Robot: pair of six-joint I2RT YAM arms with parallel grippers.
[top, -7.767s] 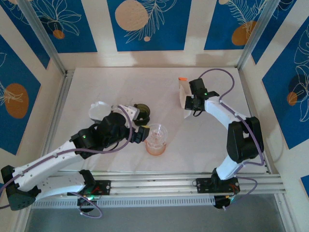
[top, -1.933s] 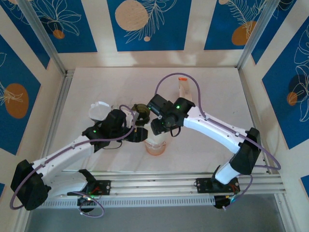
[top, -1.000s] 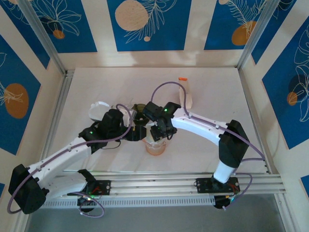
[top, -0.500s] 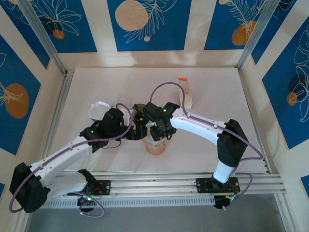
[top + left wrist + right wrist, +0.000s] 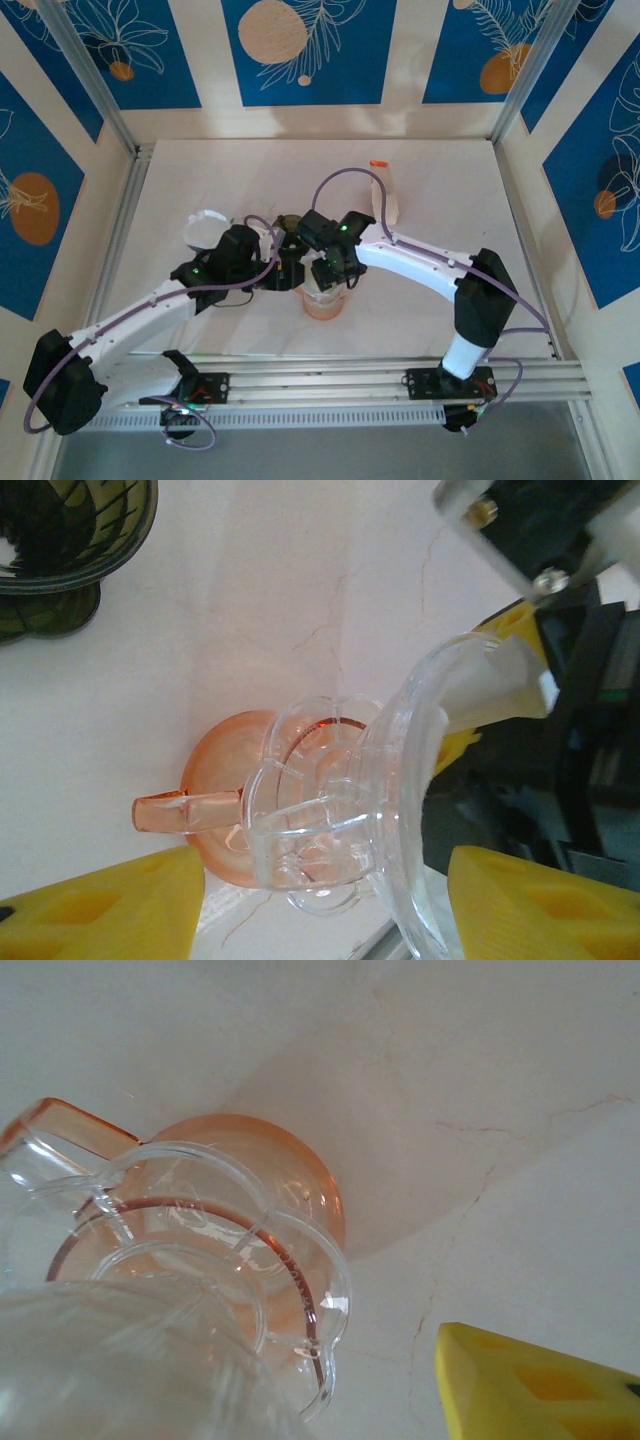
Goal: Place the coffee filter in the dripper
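Left of the dripper [image 5: 330,820] we see a dark green ribbed bowl [image 5: 70,530]. The left gripper [image 5: 325,875] has its fingers apart, flanking that clear scalloped dripper, seated on an orange glass cup [image 5: 210,780]. At its right rim, the left wrist camera shows us the white paper coffee filter [image 5: 505,675] between the open fingers of the right gripper [image 5: 327,272].

The white worktop [image 5: 440,290] shows faint hairline creases up close. A pink glass jug [image 5: 322,303] stands on it near the front middle (a clear dripper [image 5: 330,820] sits on top). Just behind it is a dark green ribbed cup [image 5: 292,228]. A white object [image 5: 203,225] lies to the left, and a pale object with an orange tip [image 5: 385,195] lies further back
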